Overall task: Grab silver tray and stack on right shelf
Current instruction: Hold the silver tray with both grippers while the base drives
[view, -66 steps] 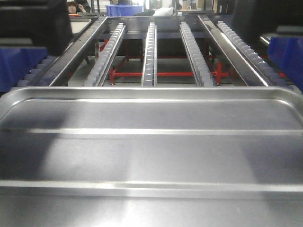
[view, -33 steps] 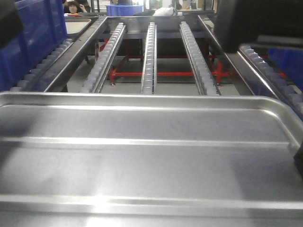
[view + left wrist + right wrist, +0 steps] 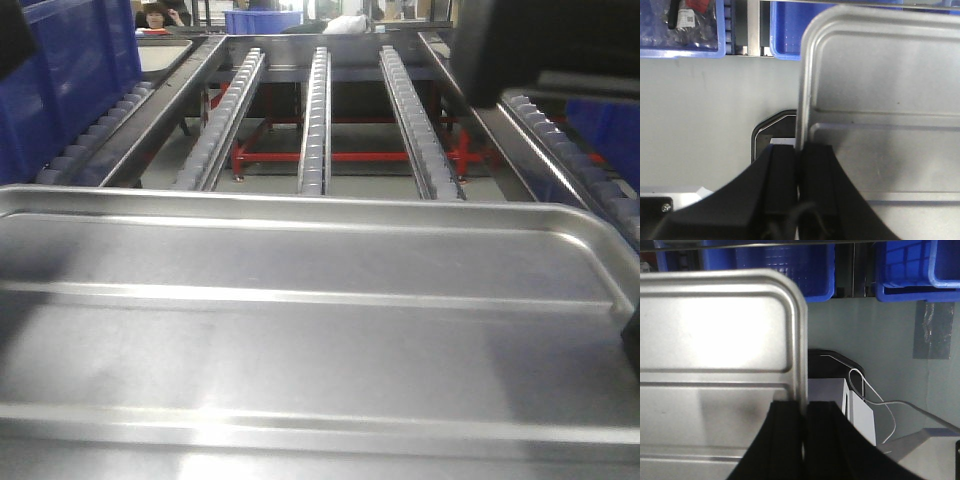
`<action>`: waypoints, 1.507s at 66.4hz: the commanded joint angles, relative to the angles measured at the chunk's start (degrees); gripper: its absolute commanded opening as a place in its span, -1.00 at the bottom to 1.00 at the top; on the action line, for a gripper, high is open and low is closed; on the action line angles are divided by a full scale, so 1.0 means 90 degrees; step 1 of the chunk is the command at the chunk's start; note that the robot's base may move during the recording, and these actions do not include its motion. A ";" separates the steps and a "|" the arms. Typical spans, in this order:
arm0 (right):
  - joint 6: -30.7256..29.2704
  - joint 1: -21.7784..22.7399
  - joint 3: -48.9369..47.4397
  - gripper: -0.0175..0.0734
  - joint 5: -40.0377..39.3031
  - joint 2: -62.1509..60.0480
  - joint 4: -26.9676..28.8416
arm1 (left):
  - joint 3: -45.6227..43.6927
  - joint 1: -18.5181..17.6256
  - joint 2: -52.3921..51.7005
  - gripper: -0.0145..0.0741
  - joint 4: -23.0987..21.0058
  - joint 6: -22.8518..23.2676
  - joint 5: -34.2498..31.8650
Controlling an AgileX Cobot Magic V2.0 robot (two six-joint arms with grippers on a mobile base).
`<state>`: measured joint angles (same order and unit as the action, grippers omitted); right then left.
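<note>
The left tool and the right tool, both black, are each clamped on one end rim of the one shiny rectangular stainless-steel tray. The tray has two ridges and hangs above the floor, just before the sloping steel roller shelf with three central roller tracks.

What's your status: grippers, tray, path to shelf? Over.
Left gripper shut on silver tray rim. Right gripper shut on opposite rim. Tray held before right shelf; shelf bare ahead.

Blue bins flank the right shelf, its rollers bare
</note>
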<state>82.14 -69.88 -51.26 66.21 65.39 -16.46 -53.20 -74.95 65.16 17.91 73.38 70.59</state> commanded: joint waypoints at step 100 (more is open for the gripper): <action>0.0026 -0.0013 -0.0156 -0.49 0.0047 -0.0148 -0.0217 | -0.0143 -0.0072 -0.0139 -0.87 0.0149 -0.0082 0.0661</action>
<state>82.35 -69.88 -51.26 66.83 65.39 -16.34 -53.20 -74.95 65.16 17.91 72.95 70.24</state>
